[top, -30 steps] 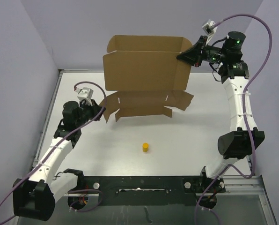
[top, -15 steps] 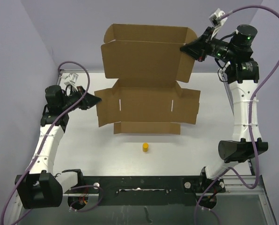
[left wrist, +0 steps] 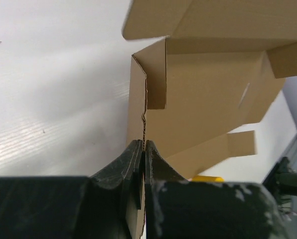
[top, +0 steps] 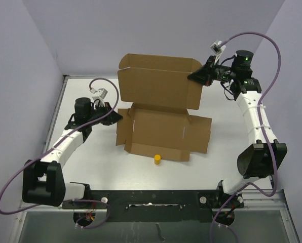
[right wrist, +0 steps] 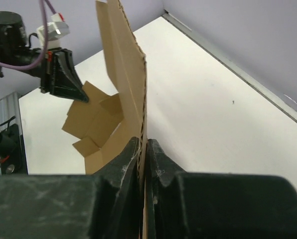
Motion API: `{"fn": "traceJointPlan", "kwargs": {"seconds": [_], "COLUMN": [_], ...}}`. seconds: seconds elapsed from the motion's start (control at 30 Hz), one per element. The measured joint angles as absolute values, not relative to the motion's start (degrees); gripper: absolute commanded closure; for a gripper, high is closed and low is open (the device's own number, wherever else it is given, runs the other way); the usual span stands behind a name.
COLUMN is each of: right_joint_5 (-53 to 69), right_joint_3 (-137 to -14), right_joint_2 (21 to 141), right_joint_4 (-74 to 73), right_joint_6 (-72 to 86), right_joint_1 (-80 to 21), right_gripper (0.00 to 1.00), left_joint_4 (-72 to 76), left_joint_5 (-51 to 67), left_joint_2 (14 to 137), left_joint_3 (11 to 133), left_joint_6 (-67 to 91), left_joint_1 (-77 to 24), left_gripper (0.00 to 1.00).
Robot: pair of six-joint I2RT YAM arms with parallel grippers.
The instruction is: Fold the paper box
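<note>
Right gripper (top: 192,77) pinches the paper box (top: 158,129) by its raised lid's corner, left gripper (top: 119,117) pinches a side flap (likely steadying the sheet for folding); the box lies just behind the yellow cylinder (top: 157,159).

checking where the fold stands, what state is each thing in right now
paper box: unfolded sheet, back panel raised upright, lower panels and flaps spread out toward the table, not yet formed
left gripper: shut on the paper box's left edge
right gripper: shut on the upright panel's right edge
yellow cylinder: upright on the table by the box's near edge, not held
</note>
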State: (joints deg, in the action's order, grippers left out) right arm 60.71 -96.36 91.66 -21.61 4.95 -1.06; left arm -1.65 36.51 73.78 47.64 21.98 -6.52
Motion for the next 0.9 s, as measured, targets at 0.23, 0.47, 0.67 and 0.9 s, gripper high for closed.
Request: {"fn": "traceJointPlan", "kwargs": {"seconds": [0.23,0.47,0.67,0.9], "right_joint_5": [65.23,68.25,70.78,71.79], "right_joint_3": [-89.86,-83.18,-82.48,-95.04], "right_joint_2": [91.18,89.23,89.21,96.84], "right_joint_4": [-16.51,-15.90,-13.72,-7.14], "right_joint_6": [7.03,13.04,19.14,23.20], "right_joint_1": [-1.21,-1.21,-1.02,1.69], "right_gripper": [1.00,1.00,1.00,1.00], "left_joint_4": [14.94,23.75,28.18,30.76], "left_joint_5": [28.80,24.51,21.54,20.91], "left_joint_2": [77.49,71.83,68.47,77.14], "left_joint_3": [39.13,26.59,22.68,33.41], "left_joint_6": [21.12,18.81,17.45,17.10], "left_joint_1": [-8.40,-8.75,-11.18,-11.22], "left_gripper": [1.00,1.00,1.00,1.00]}}
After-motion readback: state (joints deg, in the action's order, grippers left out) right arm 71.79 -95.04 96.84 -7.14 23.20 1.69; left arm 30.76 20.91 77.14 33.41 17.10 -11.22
